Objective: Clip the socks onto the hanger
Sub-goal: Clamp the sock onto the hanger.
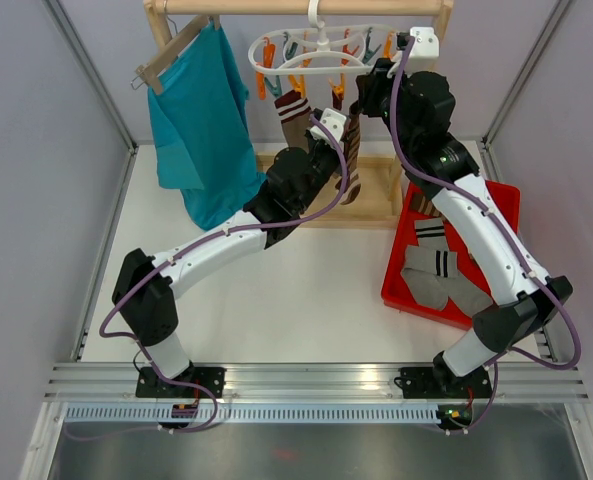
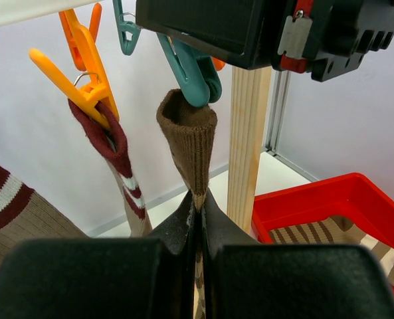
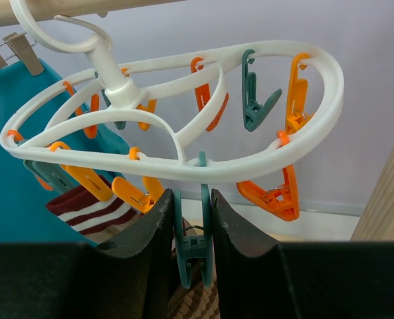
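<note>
At the far side of the bench [image 1: 306,290], we find the hanger [image 3: 329,86] hooked on the wooden rail [image 1: 296,6]. The right pincer [image 3: 191,199] is clenched on a teal clip [image 3: 190,256] dangling from the ring's near edge, one finger on each side. The left pincer [image 2: 198,199] is clenched on the brown sock [image 2: 190,136], gripping it below the cuff and holding it upright. The open cuff sits at this clip's lower end; we cannot tell whether they touch. Left of it, an orange clip [image 2: 90,86] holds a striped sock [image 2: 113,143]. On the right, a red tray [image 1: 506,200] contains grey socks [image 1: 436,270].
</note>
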